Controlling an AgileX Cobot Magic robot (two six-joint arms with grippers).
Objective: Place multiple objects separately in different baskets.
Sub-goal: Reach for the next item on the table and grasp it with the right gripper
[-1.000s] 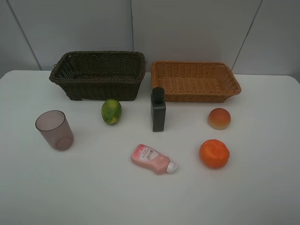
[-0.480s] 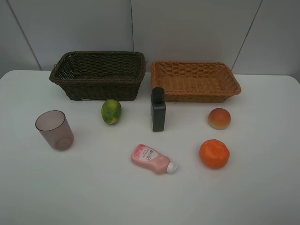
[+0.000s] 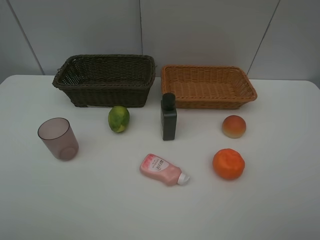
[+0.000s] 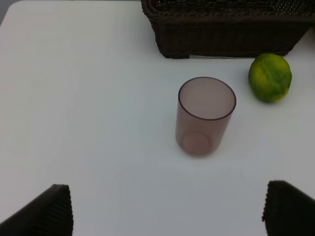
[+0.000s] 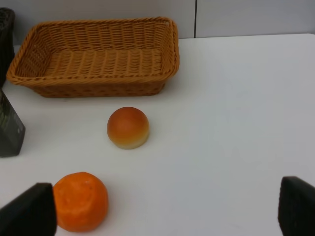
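Note:
On the white table stand a dark brown basket (image 3: 105, 79) and an orange-tan basket (image 3: 207, 86) side by side at the back, both empty. In front lie a mauve cup (image 3: 58, 138), a green fruit (image 3: 118, 119), an upright black bottle (image 3: 168, 117), a pink bottle (image 3: 164, 170) on its side, a peach-like fruit (image 3: 233, 126) and an orange (image 3: 228, 163). No arm shows in the high view. My left gripper (image 4: 167, 211) is open, back from the cup (image 4: 204, 116). My right gripper (image 5: 167, 211) is open, its one finger beside the orange (image 5: 81, 201).
A grey panelled wall (image 3: 200, 30) rises behind the baskets. The table's front half, below the pink bottle, is bare white surface (image 3: 100, 210). The table's left edge (image 4: 7, 12) shows in the left wrist view.

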